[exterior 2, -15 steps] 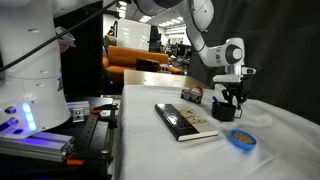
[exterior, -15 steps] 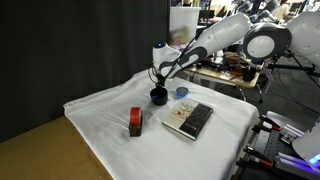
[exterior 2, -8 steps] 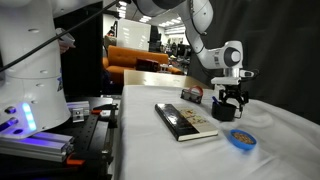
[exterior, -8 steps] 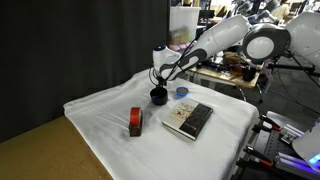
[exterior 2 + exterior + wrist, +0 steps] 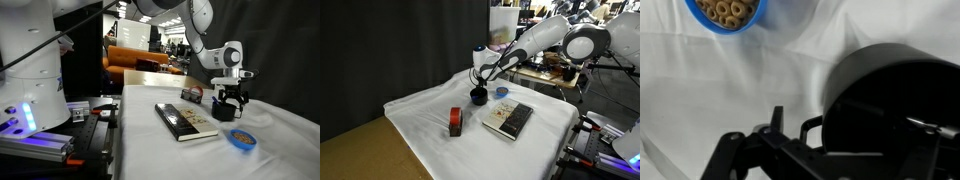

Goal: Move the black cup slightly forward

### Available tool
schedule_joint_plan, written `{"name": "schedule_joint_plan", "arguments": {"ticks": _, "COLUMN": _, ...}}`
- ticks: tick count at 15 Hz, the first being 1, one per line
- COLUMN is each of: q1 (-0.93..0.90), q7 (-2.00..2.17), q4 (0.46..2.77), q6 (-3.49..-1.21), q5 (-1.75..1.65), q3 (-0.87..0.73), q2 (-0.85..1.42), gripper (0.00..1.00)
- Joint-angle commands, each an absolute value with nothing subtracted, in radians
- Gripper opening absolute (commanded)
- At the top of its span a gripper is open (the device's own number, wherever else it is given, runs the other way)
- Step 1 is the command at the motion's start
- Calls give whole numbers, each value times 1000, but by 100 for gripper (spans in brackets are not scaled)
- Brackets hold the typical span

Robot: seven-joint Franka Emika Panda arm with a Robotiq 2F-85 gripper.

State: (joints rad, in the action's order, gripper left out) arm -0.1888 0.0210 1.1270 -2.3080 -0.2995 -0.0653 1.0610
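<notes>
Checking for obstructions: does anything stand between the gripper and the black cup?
Nothing visible does. The gripper hangs right over the cup, and in the wrist view the cup looms close with bare cloth around it. The blue bowl sits apart, off to one side.

Black cup partly beyond frame edge

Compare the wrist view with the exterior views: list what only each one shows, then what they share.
Only the wrist view: the cereal rings in the blue bowl, seen clearly from above. Only the exterior views: the tape dispenser, the book and the robot arm reaching over the table. Shared: the black cup, the blue bowl and the white cloth, with the gripper at the cup.
</notes>
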Motion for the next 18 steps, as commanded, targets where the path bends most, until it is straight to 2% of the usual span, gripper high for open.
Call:
{"name": "schedule_joint_plan", "arguments": {"ticks": 1, "q1": -193, "q7": 19, "q4": 1121, "q6": -2305, "q5": -293, "q3": -70, "q2": 1065, "gripper": 100}}
{"name": "schedule_joint_plan", "arguments": {"ticks": 9, "q1": -193, "q7": 19, "q4": 1121, "q6": -2305, "q5": -293, "q3": -70, "q2": 1065, "gripper": 100}}
{"name": "schedule_joint_plan", "arguments": {"ticks": 10, "q1": -193, "q7": 19, "q4": 1121, "q6": -2305, "q5": -293, "q3": -70, "q2": 1065, "gripper": 75}}
{"name": "schedule_joint_plan", "arguments": {"ticks": 12, "q1": -196, "q7": 22, "q4": 1124, "q6": -2310, "q5": -299, "q3": -74, "q2": 1064, "gripper": 66}}
{"name": "schedule_joint_plan", "arguments": {"ticks": 18, "q1": -193, "q7": 23, "q4": 1121, "q6": -2304, "q5": -291, "q3": -70, "q2": 1066, "gripper": 24}}
